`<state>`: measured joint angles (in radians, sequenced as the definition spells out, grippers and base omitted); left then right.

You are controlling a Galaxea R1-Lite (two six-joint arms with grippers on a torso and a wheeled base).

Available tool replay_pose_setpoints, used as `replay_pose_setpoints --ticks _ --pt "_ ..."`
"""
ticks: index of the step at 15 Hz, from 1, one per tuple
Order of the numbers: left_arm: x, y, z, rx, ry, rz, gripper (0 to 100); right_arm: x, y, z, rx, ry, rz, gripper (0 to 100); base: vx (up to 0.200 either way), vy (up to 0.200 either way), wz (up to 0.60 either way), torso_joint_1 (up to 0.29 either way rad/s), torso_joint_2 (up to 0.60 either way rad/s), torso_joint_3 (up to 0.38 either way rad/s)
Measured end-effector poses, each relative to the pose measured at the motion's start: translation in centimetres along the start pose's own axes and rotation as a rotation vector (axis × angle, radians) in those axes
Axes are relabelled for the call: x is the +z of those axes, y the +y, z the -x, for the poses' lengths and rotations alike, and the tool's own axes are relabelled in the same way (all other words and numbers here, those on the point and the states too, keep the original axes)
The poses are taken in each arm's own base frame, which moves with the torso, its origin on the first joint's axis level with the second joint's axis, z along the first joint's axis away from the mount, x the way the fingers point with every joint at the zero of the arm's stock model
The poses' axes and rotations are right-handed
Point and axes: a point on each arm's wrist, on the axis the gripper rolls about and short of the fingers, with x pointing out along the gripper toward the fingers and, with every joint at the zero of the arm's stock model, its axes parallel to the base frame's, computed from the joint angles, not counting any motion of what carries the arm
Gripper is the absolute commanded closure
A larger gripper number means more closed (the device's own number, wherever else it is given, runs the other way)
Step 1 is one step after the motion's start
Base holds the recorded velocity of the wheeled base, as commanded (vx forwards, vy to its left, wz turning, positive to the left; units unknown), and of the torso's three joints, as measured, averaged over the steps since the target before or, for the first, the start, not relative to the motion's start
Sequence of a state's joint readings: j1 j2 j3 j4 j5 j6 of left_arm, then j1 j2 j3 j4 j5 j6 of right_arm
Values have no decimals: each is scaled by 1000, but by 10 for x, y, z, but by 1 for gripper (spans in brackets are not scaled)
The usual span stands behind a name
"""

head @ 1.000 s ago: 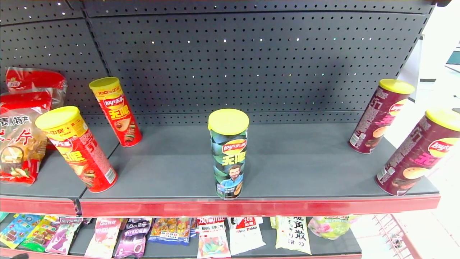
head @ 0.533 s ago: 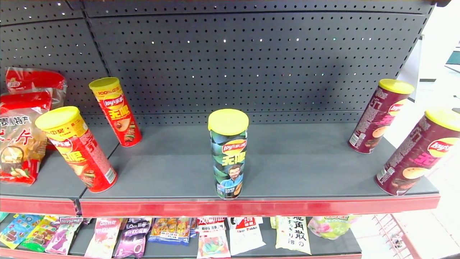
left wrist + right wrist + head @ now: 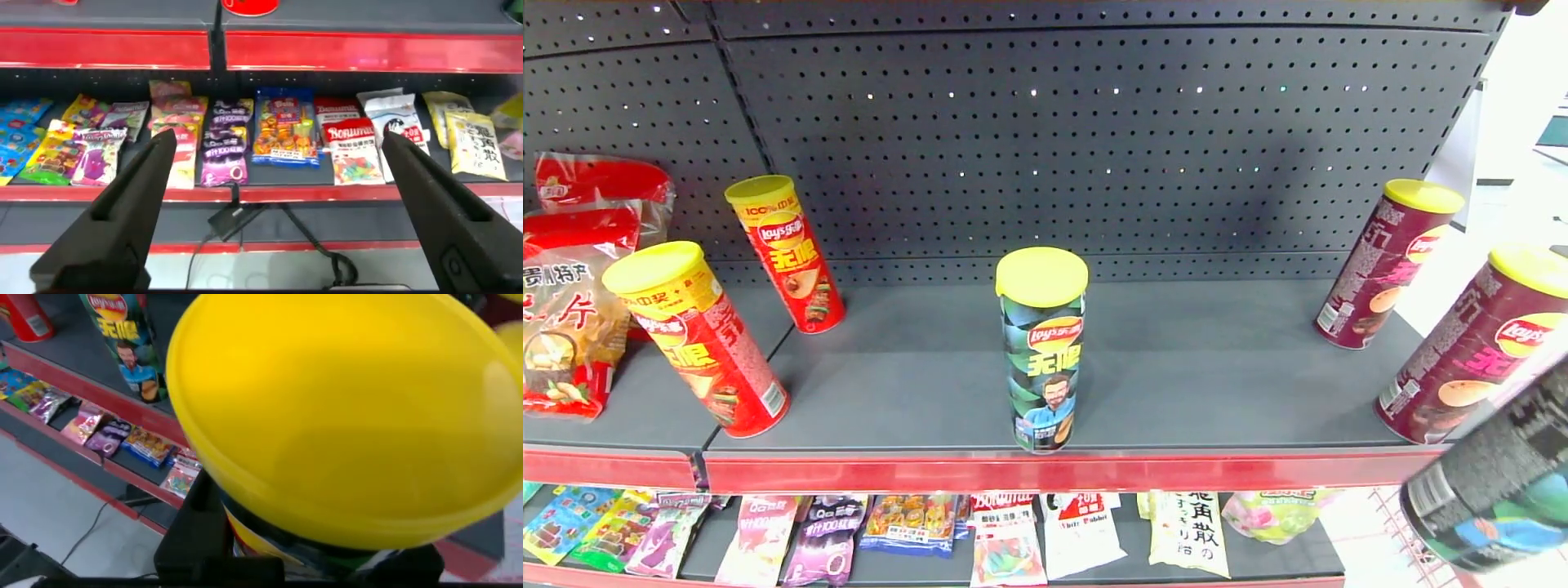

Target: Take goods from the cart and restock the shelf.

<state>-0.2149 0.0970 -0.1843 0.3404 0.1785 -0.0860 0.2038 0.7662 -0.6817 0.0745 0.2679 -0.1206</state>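
A green chip can with a yellow lid (image 3: 1042,351) stands upright at the front middle of the grey shelf (image 3: 1192,384). Two red cans (image 3: 698,339) (image 3: 786,253) stand at its left and two maroon cans (image 3: 1388,263) (image 3: 1474,351) at its right. Another green-and-black chip can (image 3: 1494,490) is at the lower right, below the shelf's front edge. Its yellow lid (image 3: 343,408) faces the right wrist camera, and my right gripper (image 3: 302,555) is shut on its body. My left gripper (image 3: 276,137) is open and holds nothing, low in front of the lower shelf.
Red snack bags (image 3: 572,327) sit at the shelf's far left. Free shelf room lies on both sides of the middle can. The lower shelf holds a row of small snack bags (image 3: 282,126). Cables (image 3: 245,229) lie on the floor under it. A red lip (image 3: 1062,469) edges the shelf front.
The green-and-black can held by my right gripper has come up into the head view at the lower right. The cans on the shelf have not moved.
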Motion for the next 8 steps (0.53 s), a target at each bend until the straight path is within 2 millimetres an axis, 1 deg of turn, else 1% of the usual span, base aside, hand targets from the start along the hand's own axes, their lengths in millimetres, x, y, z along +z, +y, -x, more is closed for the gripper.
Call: replay_pose_setpoints --ticks 1,3,8 --pt "0 0 0 -5 0 1 0 9 -4 -16 20 -1 3 100 0 0 0 0 0 0" --pt "-1 -1 0 -27 3 1 0 23 -12 -61 64 5 8 100 0 0 0 0 0 0" --pt "-1 -1 0 -29 3 2 0 42 -17 -172 144 13 19 100 0 0 0 0 0 0"
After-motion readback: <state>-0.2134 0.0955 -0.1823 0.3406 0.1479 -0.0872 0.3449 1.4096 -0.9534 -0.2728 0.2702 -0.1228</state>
